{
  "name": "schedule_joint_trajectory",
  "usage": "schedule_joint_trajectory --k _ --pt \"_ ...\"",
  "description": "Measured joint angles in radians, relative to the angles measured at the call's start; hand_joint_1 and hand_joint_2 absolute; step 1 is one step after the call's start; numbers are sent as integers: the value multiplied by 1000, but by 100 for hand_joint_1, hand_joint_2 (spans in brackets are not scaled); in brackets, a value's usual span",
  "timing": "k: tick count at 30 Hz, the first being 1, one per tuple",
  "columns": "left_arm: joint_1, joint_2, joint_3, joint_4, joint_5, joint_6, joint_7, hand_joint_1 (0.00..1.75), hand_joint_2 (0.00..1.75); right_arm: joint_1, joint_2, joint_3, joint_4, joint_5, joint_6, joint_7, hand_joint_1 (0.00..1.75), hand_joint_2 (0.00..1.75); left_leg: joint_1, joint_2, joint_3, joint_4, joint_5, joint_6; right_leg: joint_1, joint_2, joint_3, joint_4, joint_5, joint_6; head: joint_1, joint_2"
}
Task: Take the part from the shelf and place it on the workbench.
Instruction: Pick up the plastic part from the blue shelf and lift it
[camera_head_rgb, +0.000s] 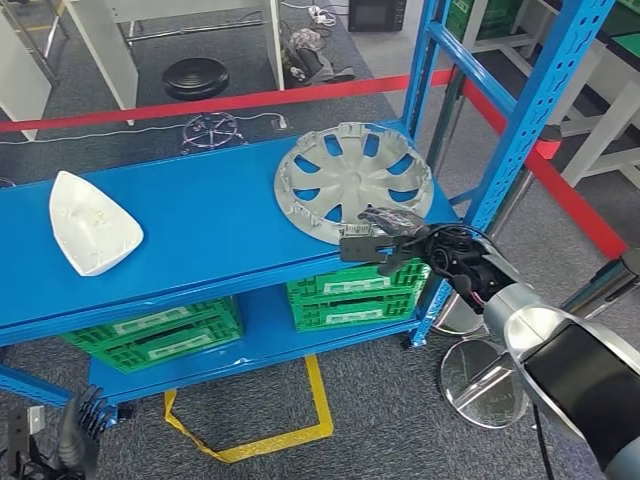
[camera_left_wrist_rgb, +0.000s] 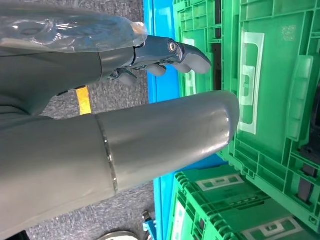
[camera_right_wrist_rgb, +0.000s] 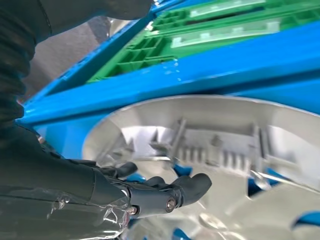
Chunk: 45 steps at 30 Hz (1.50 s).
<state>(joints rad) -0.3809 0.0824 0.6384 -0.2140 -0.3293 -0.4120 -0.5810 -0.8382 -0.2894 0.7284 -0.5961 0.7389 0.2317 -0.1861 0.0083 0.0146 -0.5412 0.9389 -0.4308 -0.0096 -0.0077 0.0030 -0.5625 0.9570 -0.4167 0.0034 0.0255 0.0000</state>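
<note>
A silver wheel cover (camera_head_rgb: 353, 180) lies flat on the right end of the blue shelf (camera_head_rgb: 211, 220). My right hand (camera_head_rgb: 389, 240) is at its near rim, fingers stretched out over the edge and apart, holding nothing. The right wrist view has those fingers (camera_right_wrist_rgb: 181, 187) just above the wheel cover (camera_right_wrist_rgb: 211, 135); I cannot tell whether they touch it. A white curved part (camera_head_rgb: 90, 222) rests at the shelf's left end. My left hand (camera_head_rgb: 79, 430) hangs low by the floor; its thumb (camera_left_wrist_rgb: 170, 135) and fingers (camera_left_wrist_rgb: 170, 50) are extended and empty.
Green crates (camera_head_rgb: 355, 295) (camera_head_rgb: 158, 330) fill the lower shelf level, close to my left hand (camera_left_wrist_rgb: 264, 75). A blue upright (camera_head_rgb: 528, 110) stands right of the wheel cover. Red barrier tape (camera_head_rgb: 226, 100) runs behind the shelf. A yellow floor marking (camera_head_rgb: 317, 400) and round metal bases (camera_head_rgb: 483, 380) lie below.
</note>
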Motion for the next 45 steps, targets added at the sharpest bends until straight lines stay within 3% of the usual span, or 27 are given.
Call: schedule_joint_trajectory --k 25,36,45 --pt "1 7 -27 -5 22 -3 1 0 0 -5 -43 10 53 45 -32 1 0 175 0 0 0 0 0 0 0 1 0 0 0 0 0 0" --pt "8 18 -55 -8 67 2 4 0 0 -45 -74 15 132 138 -133 -5 0 175 0 1 0 0 0 0 0 1 0 0 0 0 0 0" --pt "8 17 -82 -8 95 13 4 0 0 -63 -67 24 155 196 -188 -20 0 175 0 1 0 0 0 0 0 0 0 0 0 0 0 0"
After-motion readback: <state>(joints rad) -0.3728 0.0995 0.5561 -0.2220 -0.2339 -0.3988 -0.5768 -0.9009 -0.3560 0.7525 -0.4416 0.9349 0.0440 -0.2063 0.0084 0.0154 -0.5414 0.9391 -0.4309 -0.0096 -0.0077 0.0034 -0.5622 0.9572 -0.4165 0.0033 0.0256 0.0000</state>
